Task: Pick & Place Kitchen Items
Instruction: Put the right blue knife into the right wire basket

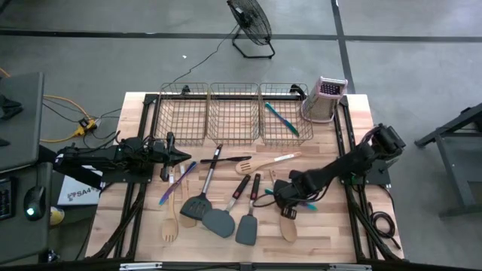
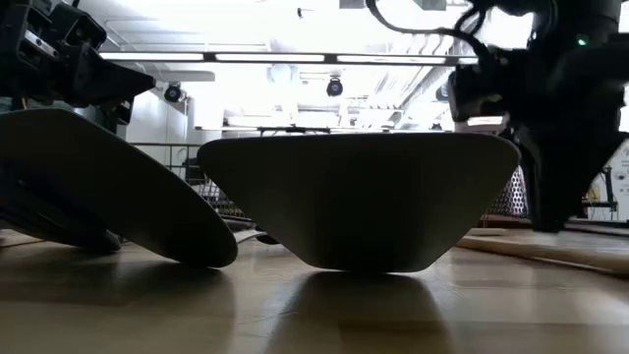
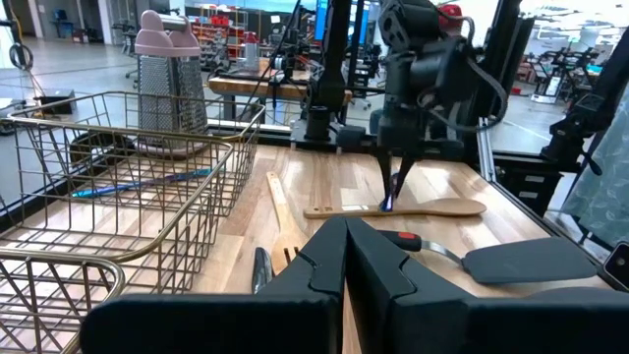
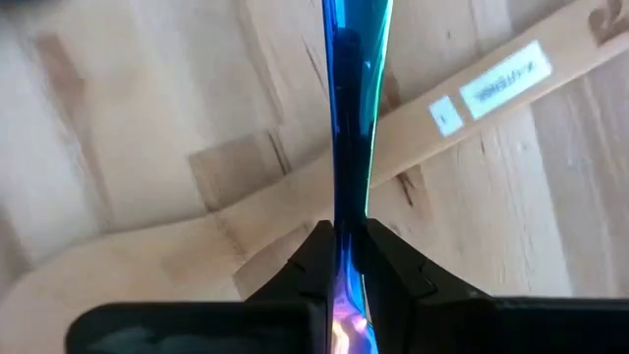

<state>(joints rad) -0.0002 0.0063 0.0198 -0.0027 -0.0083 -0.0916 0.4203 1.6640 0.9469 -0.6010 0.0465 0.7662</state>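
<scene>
My right gripper (image 1: 284,197) points down at the table's right middle, shut on a slim iridescent blue piece (image 4: 352,118) that crosses a pale wooden spoon (image 4: 295,211). It also shows in the left wrist view (image 3: 393,195). My left gripper (image 1: 179,156) is shut and empty, hovering left of centre above slim purple and blue pieces (image 1: 175,183). Dark grey spatulas (image 1: 197,205) (image 1: 220,220) (image 1: 248,224), a wooden fork (image 1: 170,226) and a wooden spatula (image 1: 263,162) lie flat on the table. Another blue piece (image 1: 282,119) lies in the right basket. My right gripper pinches the slim blue piece between its two fingers (image 4: 316,258), the piece's thin edges (image 4: 346,246) showing in the gap. The fingers come from above, pointing down, across the piece. The piece runs level over the wooden spoon; whether it is lifted clear I cannot tell.
Three wire baskets (image 1: 183,113) (image 1: 233,113) (image 1: 286,134) stand in a row along the far edge, with an upright metal grater (image 1: 325,98) right of them. In the low view two dark spatula heads (image 2: 359,202) (image 2: 108,187) fill the foreground.
</scene>
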